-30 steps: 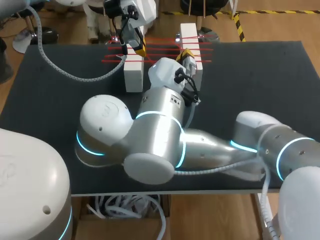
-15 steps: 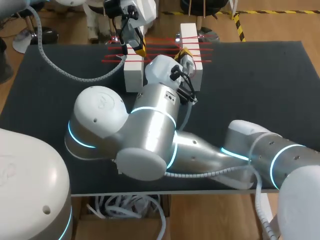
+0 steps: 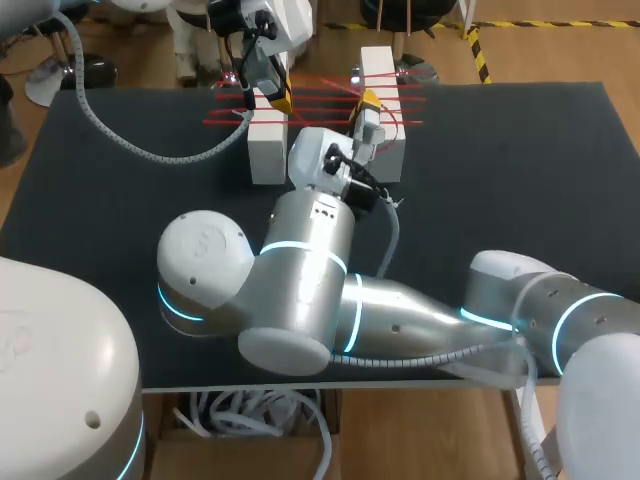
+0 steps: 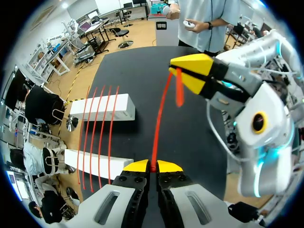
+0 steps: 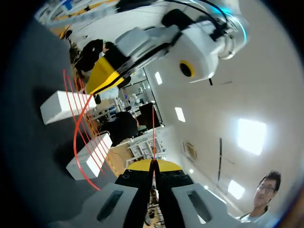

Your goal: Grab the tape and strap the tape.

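Left end effector has its two yellow tips pressed together on a thin strand of red tape, as its own wrist camera shows. The strand runs up from the closed tips to the right end effector, held above the dark table. That one's tips are also closed on the tape, with a short loose end hanging below them. The right wrist camera confirms the grip: a red line rises from between its shut fingertips.

Several more strands of the tape lie stretched side by side across two white blocks standing apart on the table. The left end effector is just beside the nearer block. From the head camera it sits at the left block's far end and the right end effector over the right block, but neither pair of tips can be made out well there.

Whether the held strand joins the wraps on the blocks cannot be told. The right arm reaches across the middle and hides much of the table and the near end of the right block. The left arm is cut off at the far edge of the head view, with only its wrist and cable showing.
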